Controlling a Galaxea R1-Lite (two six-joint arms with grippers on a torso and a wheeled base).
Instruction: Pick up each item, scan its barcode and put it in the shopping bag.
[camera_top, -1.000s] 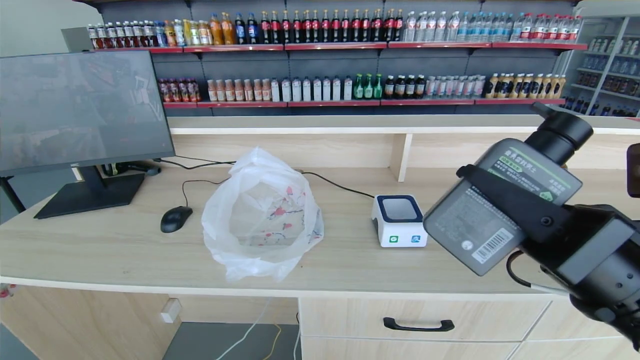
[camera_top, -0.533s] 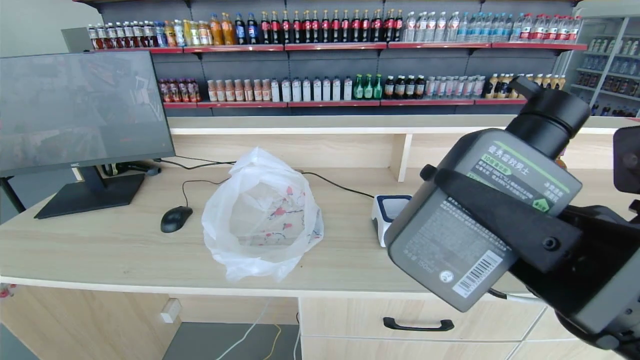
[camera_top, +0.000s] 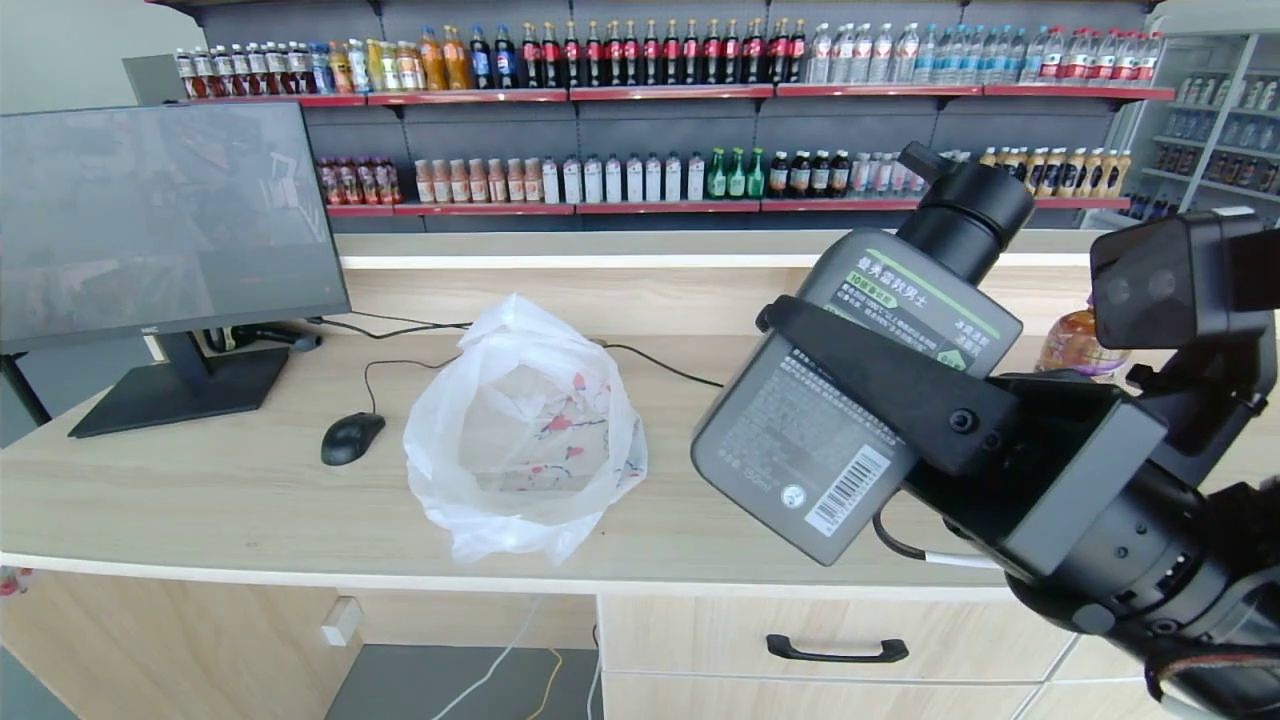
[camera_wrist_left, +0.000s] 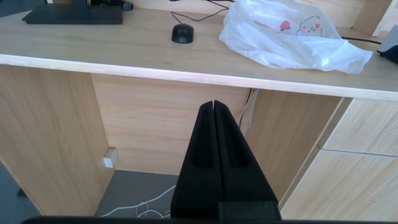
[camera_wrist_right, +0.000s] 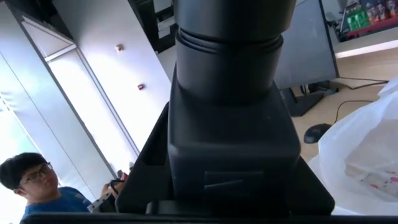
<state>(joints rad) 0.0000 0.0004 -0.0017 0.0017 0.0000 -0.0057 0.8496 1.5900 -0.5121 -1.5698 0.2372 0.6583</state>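
**Dark pump bottle clamped in the right pincer, above the counter**

The wooden counter runs beneath the right pincer and above the left pincer, which hangs in front of the counter's wooden face, below its edge. Shelves of drinks line the wall far beyond both pincers. The monitor stands on the counter well to the left of the right pincer.

The white shopping bag sits on the counter, mouth open upward, lower than the right pincer and just to its left. Seen from the left pincer, it lies up and ahead on the countertop.

The right pincer is clamped on the dark bottle, one finger lying across its flat side. The bottle is held in the air, tilted, with its black pump cap pointing up and away. Its barcode label sits near the lower end, facing the head camera.

The left pincer's fingers are pressed together with nothing between them.

A black mouse rests left of the bag, well apart from the right pincer. A small orange bottle stands on the counter beyond that pincer's arm.
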